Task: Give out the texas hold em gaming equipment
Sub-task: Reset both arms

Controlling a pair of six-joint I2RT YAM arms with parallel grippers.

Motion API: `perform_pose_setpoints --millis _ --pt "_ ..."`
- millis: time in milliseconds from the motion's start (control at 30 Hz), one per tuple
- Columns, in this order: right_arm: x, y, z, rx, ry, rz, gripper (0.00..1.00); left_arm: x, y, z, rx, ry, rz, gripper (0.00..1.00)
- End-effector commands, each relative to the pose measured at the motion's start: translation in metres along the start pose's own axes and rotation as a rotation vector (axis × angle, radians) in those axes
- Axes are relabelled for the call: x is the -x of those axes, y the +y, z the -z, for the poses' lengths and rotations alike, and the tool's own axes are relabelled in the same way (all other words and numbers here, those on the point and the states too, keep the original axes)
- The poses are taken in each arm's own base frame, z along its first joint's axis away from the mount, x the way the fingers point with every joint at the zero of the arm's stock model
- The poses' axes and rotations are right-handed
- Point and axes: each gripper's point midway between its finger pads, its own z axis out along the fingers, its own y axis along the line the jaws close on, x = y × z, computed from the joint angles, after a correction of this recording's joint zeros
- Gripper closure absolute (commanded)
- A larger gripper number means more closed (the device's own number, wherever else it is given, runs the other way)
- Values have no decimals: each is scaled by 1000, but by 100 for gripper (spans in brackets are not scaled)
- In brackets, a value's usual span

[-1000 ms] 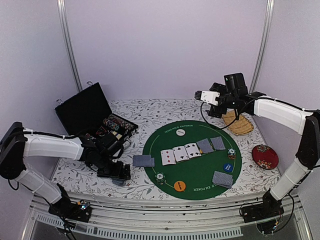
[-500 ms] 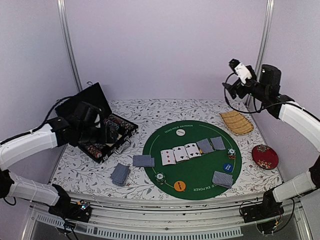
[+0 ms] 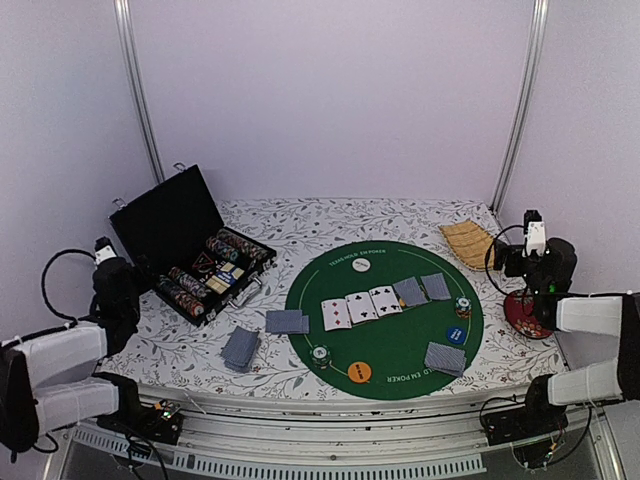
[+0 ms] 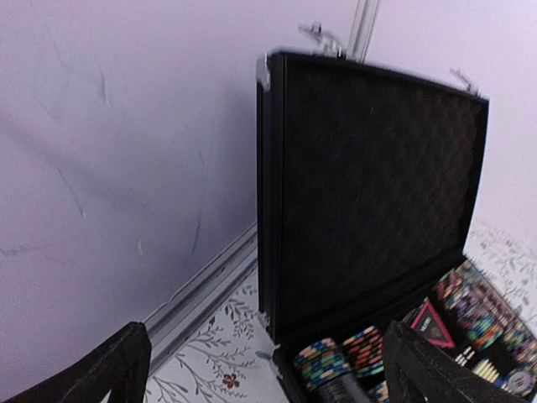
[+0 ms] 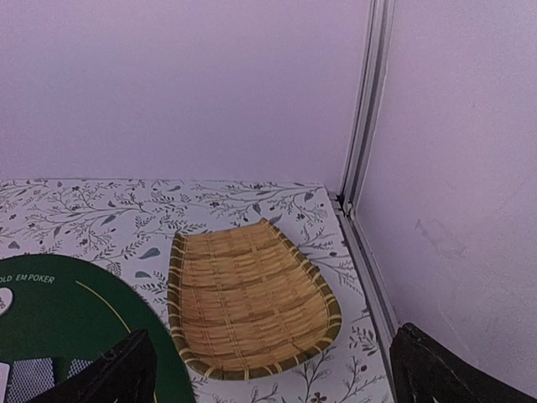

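Observation:
On the round green poker mat point(image 3: 400, 340) lie three face-up cards point(image 3: 360, 306), two face-down cards point(image 3: 422, 290), a white disc point(image 3: 361, 265), a blue disc point(image 3: 456, 335), an orange disc point(image 3: 360, 372), two small chip stacks point(image 3: 462, 306) point(image 3: 320, 354) and a card pile point(image 3: 445, 358). Two more grey-blue card piles point(image 3: 288, 321) point(image 3: 240, 347) lie left of the mat. My left gripper point(image 3: 112, 278) point(image 4: 268, 378) is open and empty at the far left, facing the open chip case point(image 4: 377, 185). My right gripper point(image 3: 517, 262) point(image 5: 277, 378) is open and empty at the far right.
The black case point(image 3: 190, 250) holds rows of chips point(image 4: 340, 365), with its lid upright. The tan woven mat point(image 5: 247, 302) point(image 3: 468, 240) lies at the back right corner beside the wall rail. The red cushion point(image 3: 520, 302) is partly hidden behind my right arm.
The left gripper has left a card pile at the front left and drawn back to the far left. The right arm has come down from high at the back to the right edge.

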Motion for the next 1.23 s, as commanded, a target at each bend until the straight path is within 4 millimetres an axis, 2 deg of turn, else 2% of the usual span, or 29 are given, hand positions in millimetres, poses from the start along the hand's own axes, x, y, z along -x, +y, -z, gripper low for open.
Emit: perform_pose_setpoints --millis 0,67,133,267,333,467,567,633,700,767,1000,1200 --pt "-2 -8 1 -52 -111 -73 1 -8 -4 -15 -17 -62 9 2" --pt "-4 0 -1 -4 -116 -91 1 -22 -9 -24 -33 -41 -35 2" --pt "-1 12 3 67 -164 -90 1 -23 -24 -32 -81 -20 -72 2" --pt "-15 18 14 91 -200 -79 1 -7 -37 -30 -152 -138 -117 2" --pt "-22 30 23 153 -234 -50 1 -2 -41 -31 -171 -166 -146 2" --pt "-23 38 33 193 -285 -12 1 -1 -46 -24 -248 -260 -166 2" --pt "-25 46 25 237 -260 2 1 -17 -58 -29 -313 -204 -198 2" --pt "-29 45 14 236 -218 -1 1 -17 -63 -27 -345 -241 -228 2" --pt "-33 43 2 228 -175 -12 1 -23 -63 -30 -348 -191 -223 2" --pt "-35 39 -7 209 -143 -22 1 -17 -62 -30 -339 -225 -224 2" --pt "-35 36 -9 193 -139 -36 1 -24 -67 -42 -331 -170 -236 2" --pt "-35 37 -8 194 -140 -34 1 -23 -68 -42 -332 -174 -240 2"
